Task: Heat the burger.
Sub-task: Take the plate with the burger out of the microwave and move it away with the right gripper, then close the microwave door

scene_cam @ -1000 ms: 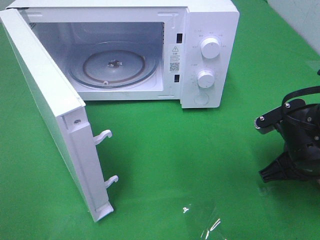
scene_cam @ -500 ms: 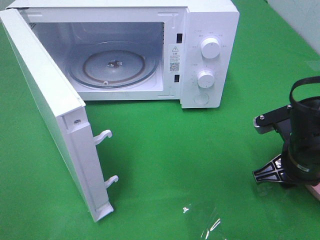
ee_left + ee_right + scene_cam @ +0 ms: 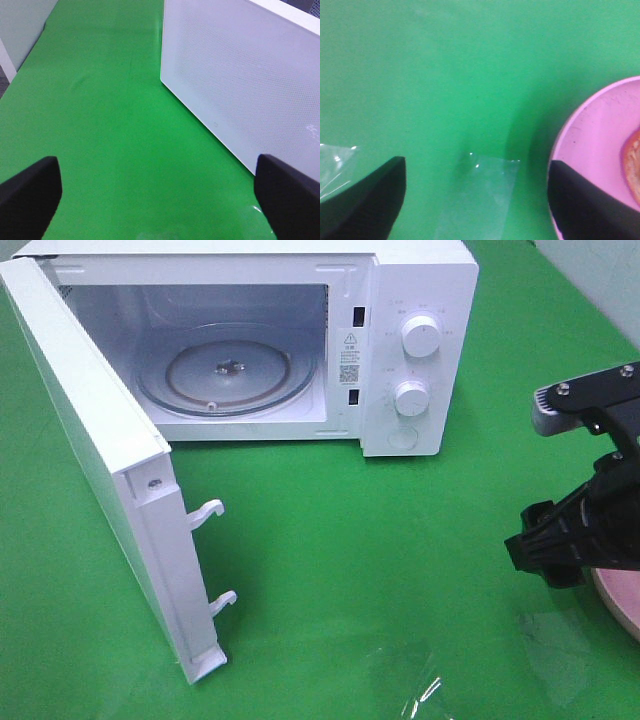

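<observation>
Right gripper point(image 3: 475, 200), jaws spread, hangs over the pink plate's point(image 3: 590, 150) rim; only a sliver of the burger point(image 3: 634, 165) shows, cut off at the frame edge. Left gripper point(image 3: 160, 200), jaws spread wide, sits beside the microwave door point(image 3: 240, 85).

Warning triangle and QR code on microwave point(image 3: 420, 300) label point(image 3: 349, 358); print illegible.

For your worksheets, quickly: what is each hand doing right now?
Left hand: open, holding nothing.
Right hand: open, holding nothing, beside the pink plate.
</observation>
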`<move>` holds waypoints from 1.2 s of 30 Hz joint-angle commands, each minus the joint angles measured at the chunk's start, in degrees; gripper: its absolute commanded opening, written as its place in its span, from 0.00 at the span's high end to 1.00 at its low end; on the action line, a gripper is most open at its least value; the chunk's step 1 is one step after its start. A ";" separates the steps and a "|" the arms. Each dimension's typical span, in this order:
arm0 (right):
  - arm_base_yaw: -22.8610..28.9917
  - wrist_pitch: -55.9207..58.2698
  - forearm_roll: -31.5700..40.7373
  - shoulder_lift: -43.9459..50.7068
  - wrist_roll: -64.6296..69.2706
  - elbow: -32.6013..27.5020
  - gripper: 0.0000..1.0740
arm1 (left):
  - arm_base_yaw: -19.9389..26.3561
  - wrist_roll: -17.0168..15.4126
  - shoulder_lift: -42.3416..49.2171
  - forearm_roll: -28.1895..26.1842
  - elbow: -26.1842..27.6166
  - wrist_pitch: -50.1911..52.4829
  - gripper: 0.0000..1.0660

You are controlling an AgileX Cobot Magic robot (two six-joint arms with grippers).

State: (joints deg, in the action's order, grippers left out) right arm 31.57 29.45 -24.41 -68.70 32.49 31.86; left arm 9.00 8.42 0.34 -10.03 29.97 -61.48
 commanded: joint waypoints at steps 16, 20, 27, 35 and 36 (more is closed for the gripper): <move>0.06 19.65 15.18 28.93 -22.40 0.17 0.27 | -0.40 -0.29 0.23 -0.34 -0.23 -0.06 0.09; 0.06 23.38 15.36 33.80 -22.40 0.17 0.28 | -0.40 -0.29 0.23 -0.34 -0.23 -0.06 0.09; -0.06 26.70 15.24 43.54 -22.29 -1.43 0.29 | -0.40 -0.29 0.23 -0.34 -0.23 -0.06 0.09; -10.83 25.67 16.16 55.69 -25.15 -3.84 0.29 | -0.40 -0.29 0.23 -0.34 -0.23 -0.06 0.09; -10.83 25.67 16.16 55.69 -25.15 -3.84 0.29 | -0.40 -0.29 0.23 -0.34 -0.23 -0.06 0.09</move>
State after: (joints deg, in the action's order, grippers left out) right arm 21.66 55.52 -8.59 -13.69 8.42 28.13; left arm 9.00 8.42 0.34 -10.03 29.97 -61.48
